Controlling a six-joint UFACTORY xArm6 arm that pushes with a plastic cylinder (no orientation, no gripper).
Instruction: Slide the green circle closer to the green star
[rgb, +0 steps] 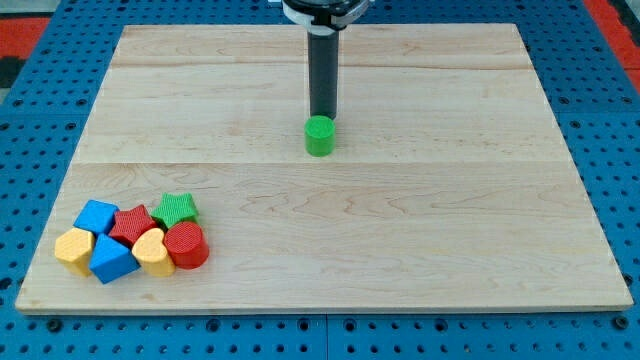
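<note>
Green circle (320, 135) sits alone near mid-bench, a little toward the view's top. My tip (322, 117) stands directly behind it on the view's top side, touching or just shy of it; the block hides the very end, so contact is uncertain. The tool is a plain rod with nothing to open or close, so no apart-or-together state applies.

Green star (175, 209) lies at the view's lower left, well apart from the circle, at the upper right corner of a tight cluster: red block (131, 223) touching its left, red cylinder (186, 245) below it, yellow heart (152, 251), two blue blocks (97, 215) (112, 259), yellow block (74, 248) farthest left.

Step in hand, as I judge it: the push is set up or just starting; nearly all the travel remains.

Next move: the needed line runs down and to the view's left. The tip is now straight above the circle, so a push from here would send it toward the view's bottom only. Shifting round to the circle's upper right first should give the diagonal.

Room: bare bench (420, 230) all along the path, nothing between circle and star. Bench edges are far from the route. Main risk is the round block slipping off the rod, or overshooting into the cluster and scattering it.
</note>
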